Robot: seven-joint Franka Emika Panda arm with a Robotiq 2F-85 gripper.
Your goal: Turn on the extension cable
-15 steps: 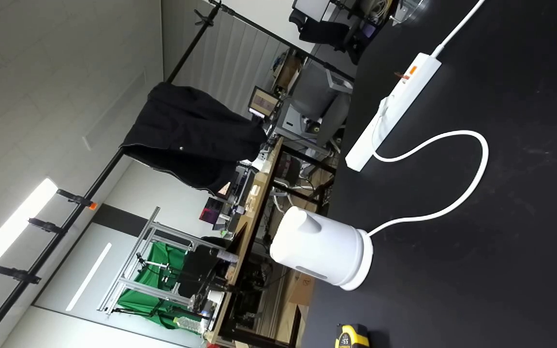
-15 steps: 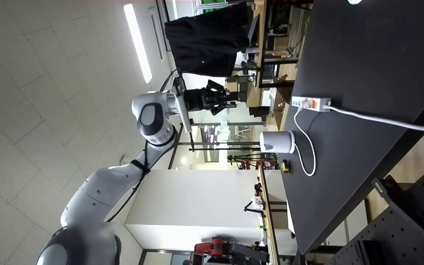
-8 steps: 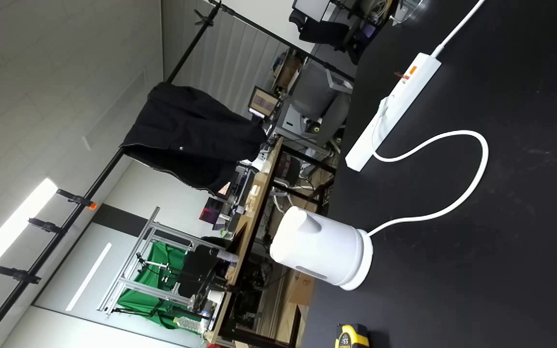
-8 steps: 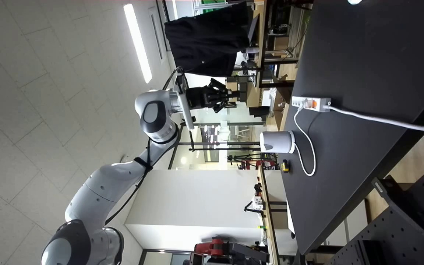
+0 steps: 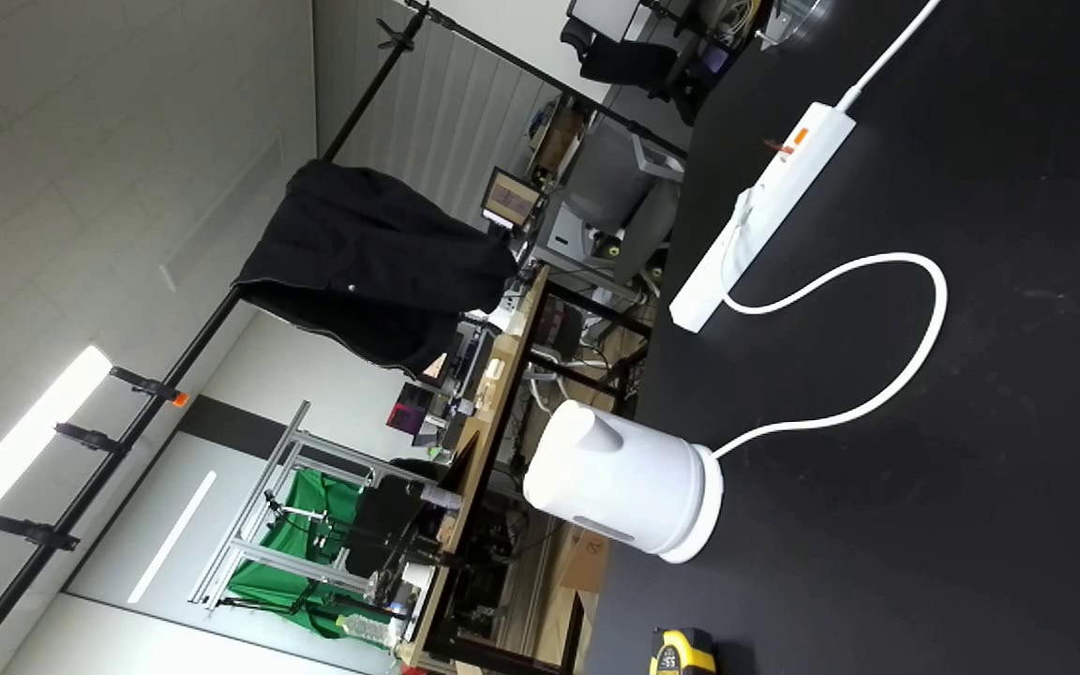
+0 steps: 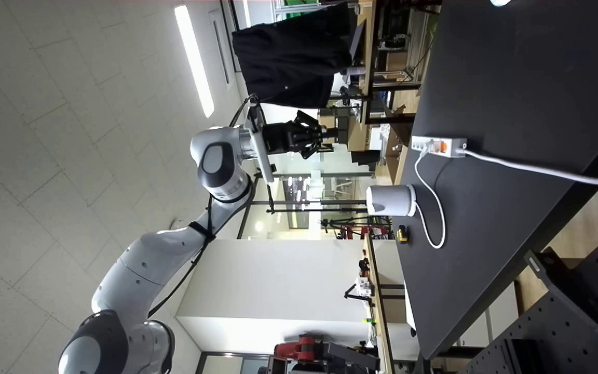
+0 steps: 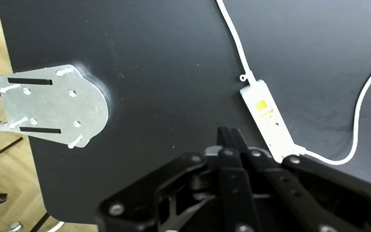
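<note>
The extension cable is a long white power strip lying on the black table in both exterior views (image 5: 772,214) (image 6: 453,148) and the wrist view (image 7: 269,124). Its switch is orange in the exterior views (image 5: 801,136) (image 6: 442,147) and bright yellow in the wrist view (image 7: 261,105); I cannot tell whether it is lit. A white cord leaves the switch end. My gripper (image 6: 336,135) is in the air, well above the table. In the wrist view my gripper (image 7: 229,129) has its black fingers pressed together with nothing between them, overlapping the strip's lower end.
A white kettle (image 5: 629,478) (image 6: 390,200) stands on the table, its cord plugged into the strip. A yellow-black tape measure (image 5: 682,652) (image 6: 402,234) lies beyond it. A metal plate (image 7: 53,103) sits at the table's edge in the wrist view.
From one second to half a second ago the arm shifted slightly toward the table in an exterior view. Since then nothing has visibly moved. The strip and kettle are unchanged.
</note>
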